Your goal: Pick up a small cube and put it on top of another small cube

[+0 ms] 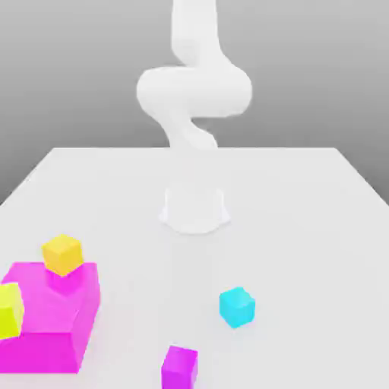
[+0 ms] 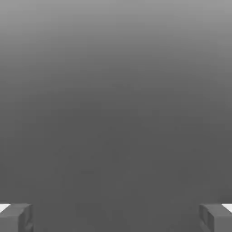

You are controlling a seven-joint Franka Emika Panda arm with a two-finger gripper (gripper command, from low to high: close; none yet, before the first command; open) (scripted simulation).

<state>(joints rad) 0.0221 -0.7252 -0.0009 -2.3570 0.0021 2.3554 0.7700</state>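
Your tool (image 2: 116, 218) stands wide open in the hand view, its two fingers well apart with nothing between them; you have hold of no cube, so you look to be at the opening step, with the pick still to be made and the stacking after it.

None of the cubes lies between the fingers; how far each one is from the tool you cannot tell. In the exterior view, the cyan cube (image 1: 237, 308) sits by itself on the counter (image 1: 304, 228), out in front of the arm (image 1: 194, 91) that carries your tool; the purple cube (image 1: 179, 369) is also on the counter, nearer the camera and toward the exterior view's left from the cyan one; the orange cube (image 1: 62, 255) and the yellow cube (image 1: 11, 311) are by the big magenta block (image 1: 45, 346) at the exterior view's left, and whether either rests on it you cannot tell for sure.

The task names no colours, so you must settle which cube to lift and which to build on; the cyan one seems the easiest first grasp, having free space round it. Your next move calls for bringing the open tool over the chosen cube, fingers pointing down and lined up with two opposite faces; then lower straight before closing.
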